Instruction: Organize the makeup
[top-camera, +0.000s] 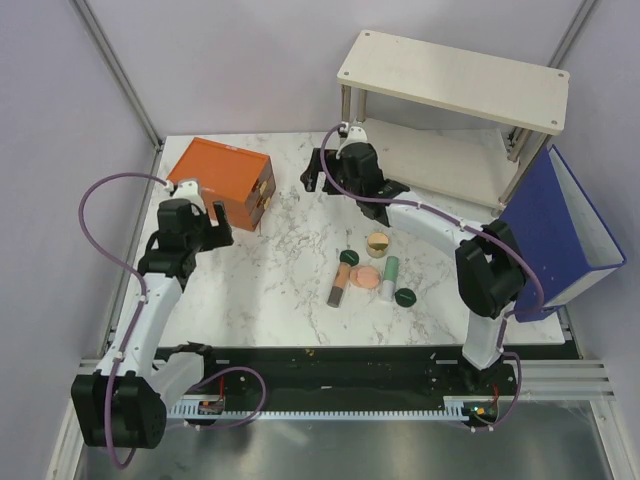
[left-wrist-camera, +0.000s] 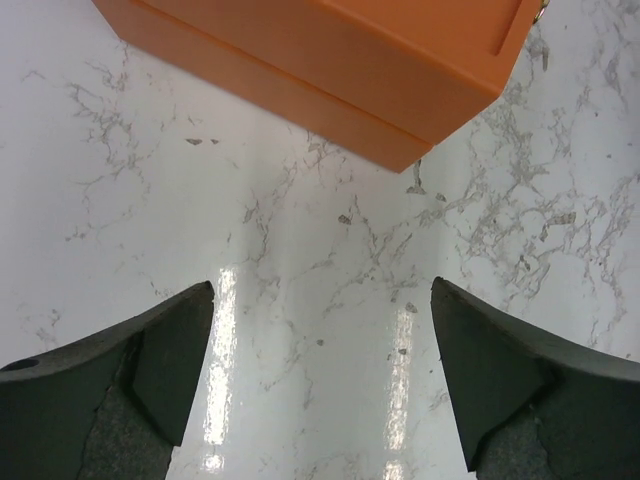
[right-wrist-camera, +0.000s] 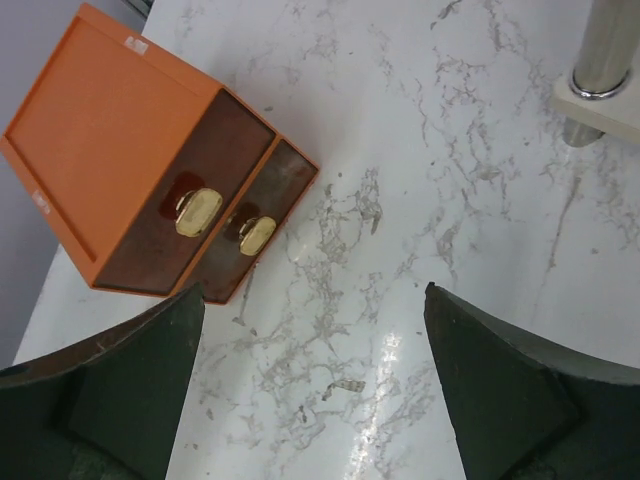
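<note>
Orange box (top-camera: 222, 180) is our landmark: its two drawers (right-wrist-camera: 235, 140) with two gold knobs (right-wrist-camera: 198, 212) look closed, so we judge the sorting not yet begun. All six pieces of makeup lie clustered well to the box's right: two dark green discs (top-camera: 348, 257) (top-camera: 405, 296), one peach-pink compact (top-camera: 365, 276), one tan-gold jar (top-camera: 377, 243), one mint-green tube (top-camera: 391, 268) and one brown-pink stick (top-camera: 339, 283). Our left gripper (left-wrist-camera: 320, 300) hangs just beside the box and our right gripper (right-wrist-camera: 310, 300) faces its drawers, both spread wide and holding nothing.
</note>
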